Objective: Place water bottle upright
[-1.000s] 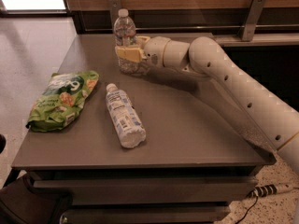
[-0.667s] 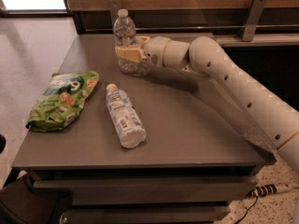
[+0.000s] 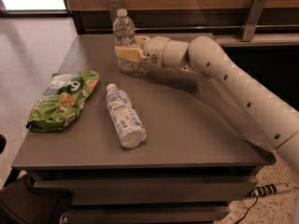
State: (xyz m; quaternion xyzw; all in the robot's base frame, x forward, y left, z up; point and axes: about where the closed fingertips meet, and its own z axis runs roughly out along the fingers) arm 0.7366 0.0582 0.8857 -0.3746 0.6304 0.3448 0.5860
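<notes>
Plastic, clear and ribbed, forms the small water bottle (image 3: 123,31), which stands upright with its white cap (image 3: 121,12) on top in the upper middle of the frame, near the far edge of the worktop (image 3: 196,125); its base appears to sit on the surface. The tool (image 3: 125,55) is opening around the bottle's middle, its pale yellow fingers (image 3: 132,55) crossing the see-through body and hiding part of it. Behind the tool a smooth, rounded white arm (image 3: 224,73) runs diagonally down to the right edge of the frame, covering the right side of the matte grey-brown worktop. Towards the centre, well apart from the upright bottle, a larger bottle (image 3: 124,116) with a big white printed label lies on its side, cap pointing to the upper left. Left of it, a crinkled green snack bag (image 3: 63,98) lies flat near the left edge. Compared with a second ago, the bottle, the tool and the other things sit in the same places; no shift is visible.
</notes>
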